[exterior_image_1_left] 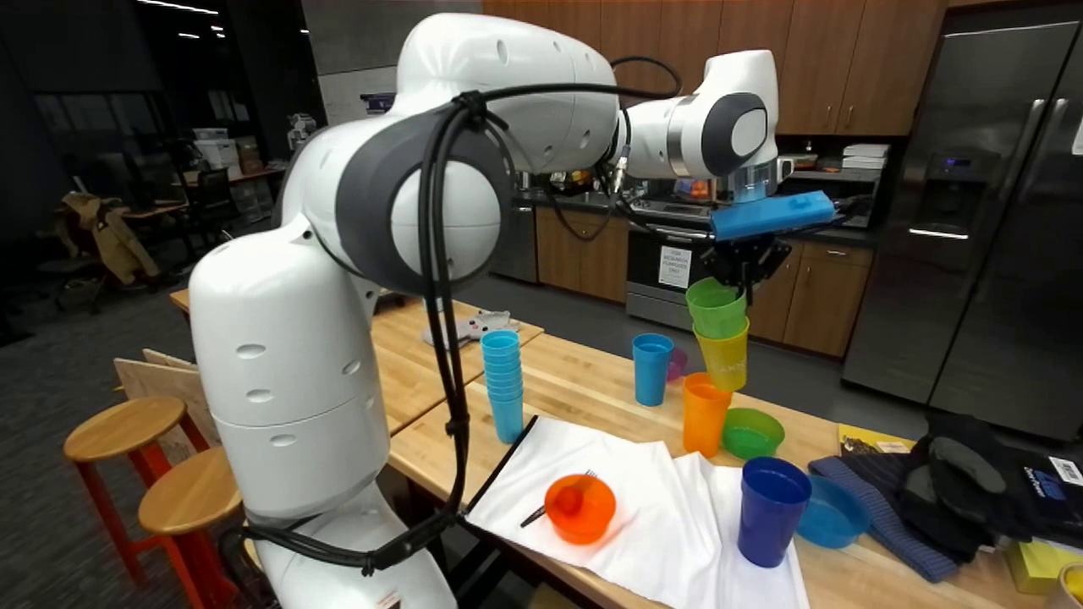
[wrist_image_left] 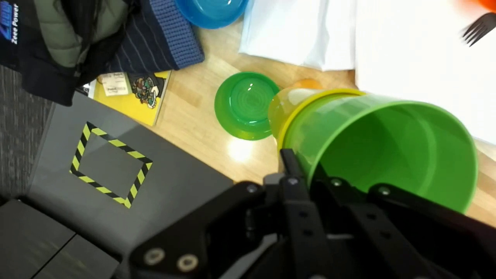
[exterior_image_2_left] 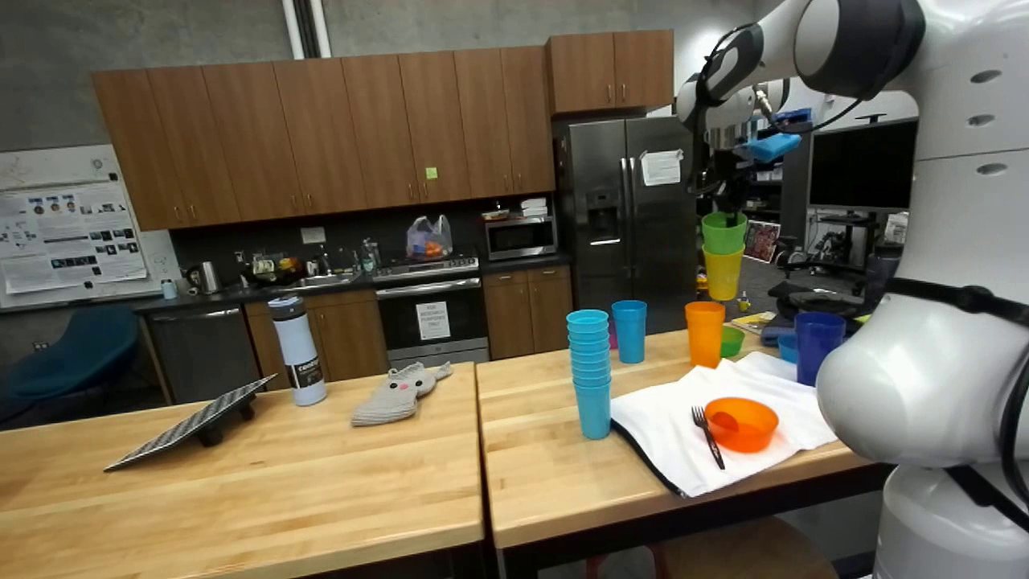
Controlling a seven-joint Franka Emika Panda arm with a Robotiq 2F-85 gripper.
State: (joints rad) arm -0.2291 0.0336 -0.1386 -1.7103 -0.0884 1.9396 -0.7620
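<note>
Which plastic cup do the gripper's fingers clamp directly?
The light-green plastic cup: only its rim is pinched by the black gripper, while the yellow plastic cup hangs lower, nested around it.

In the wrist view we look down from just behind the fingers (wrist_image_left: 292, 166) onto the desk (wrist_image_left: 190, 100); in both exterior views we stand well back from them, facing kitchen cabinets (exterior_image_2_left: 330, 137) beyond. All three share the desk.

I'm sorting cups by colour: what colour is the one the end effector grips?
Green; the gripped cup shows best in the wrist view.
</note>
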